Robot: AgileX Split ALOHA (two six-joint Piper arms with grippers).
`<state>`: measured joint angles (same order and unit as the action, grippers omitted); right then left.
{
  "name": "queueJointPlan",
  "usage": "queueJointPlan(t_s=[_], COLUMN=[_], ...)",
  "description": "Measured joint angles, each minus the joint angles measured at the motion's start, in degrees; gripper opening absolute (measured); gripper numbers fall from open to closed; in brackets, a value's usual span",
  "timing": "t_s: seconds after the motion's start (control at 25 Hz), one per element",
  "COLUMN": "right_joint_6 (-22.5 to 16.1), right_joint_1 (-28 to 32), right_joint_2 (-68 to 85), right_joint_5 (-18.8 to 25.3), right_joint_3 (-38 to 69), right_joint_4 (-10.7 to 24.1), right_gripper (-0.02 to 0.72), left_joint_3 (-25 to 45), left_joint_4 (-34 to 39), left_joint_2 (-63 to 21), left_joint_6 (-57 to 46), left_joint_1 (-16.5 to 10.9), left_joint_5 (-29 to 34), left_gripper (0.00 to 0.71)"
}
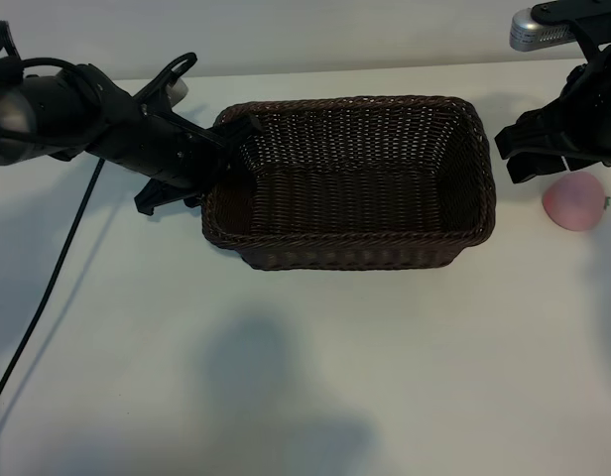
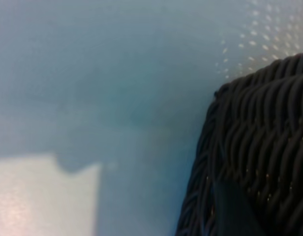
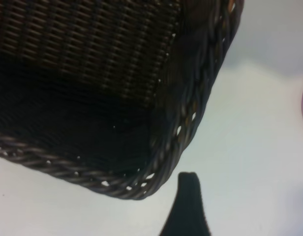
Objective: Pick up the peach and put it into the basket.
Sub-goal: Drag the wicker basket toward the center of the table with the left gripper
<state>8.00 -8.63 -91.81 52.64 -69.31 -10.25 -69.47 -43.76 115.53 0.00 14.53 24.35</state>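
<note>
The white desk point(image 1: 315, 377) carries everything. The biggest thing on it is the dark brown wicker basket point(image 1: 350, 183), sitting toward the far edge, about midway between the left and right edges; its inside holds nothing. In the right wrist view one rounded corner of its braided rim point(image 3: 191, 123) fills much of the picture.

The left arm reaches in from the desk's far left corner, and the left end effector point(image 1: 231, 139) is at the basket's left end wall, up against the rim there. Its fingers stand partly apart, and whether they pinch the rim or merely lie beside it I cannot tell. The left wrist view shows that woven wall point(image 2: 259, 147) close up.

The right arm hangs by the far right corner, with the right end effector point(image 1: 534, 149) above the desk, between the basket's right end and the peach, spread wide and holding nothing.

The peach point(image 1: 575, 202), pale pink and small, lies on the desk near the right edge, outside the basket, just beside and below the right end effector. A tiny green leaf point(image 1: 607, 201) shows at its right end.

A black cable point(image 1: 48, 288) trails across the left side of the desk.
</note>
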Motion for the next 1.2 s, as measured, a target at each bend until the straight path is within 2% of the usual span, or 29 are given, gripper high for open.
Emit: queueJointPlan(t_s=[0.2,0.44,0.52,0.64,0.76,0.96,1.2], right_joint_6=[0.1,0.1,0.1,0.1,0.1,0.1,0.1], right_joint_1=[0.0,0.0,0.0,0.0,0.0,0.0,0.0], right_joint_2=[0.0,0.0,0.0,0.0,0.0,0.0,0.0], right_joint_5=[0.0,0.0,0.1,0.1,0.1,0.2,0.3], right_joint_3=[0.0,0.0,0.0,0.0,0.0,0.0,0.0], right_joint_4=[0.0,0.0,0.0,0.0,0.0,0.0,0.0], right_gripper=[0.583,0.583,0.583,0.583,0.583,0.583,0.583], left_joint_3=[-0.3,-0.3,-0.3,-0.3,-0.3,-0.3,-0.7], left_joint_4=[-0.5,-1.0,-1.4,-1.2,0.2,4.9,18.3], left_joint_2=[0.2,0.3,0.3,-0.2,-1.7,-6.2,-13.0], left_joint_6=[0.0,0.4,0.8,0.9,0.9,0.5,-6.4], left_joint_1=[1.2,1.2,1.2,1.2,1.2,1.2,1.2], left_joint_5=[-0.8,-1.0,-0.9,-0.6,0.1,2.5,6.9], left_gripper=[0.318,0.328,0.395,0.576,0.681,0.695,0.679])
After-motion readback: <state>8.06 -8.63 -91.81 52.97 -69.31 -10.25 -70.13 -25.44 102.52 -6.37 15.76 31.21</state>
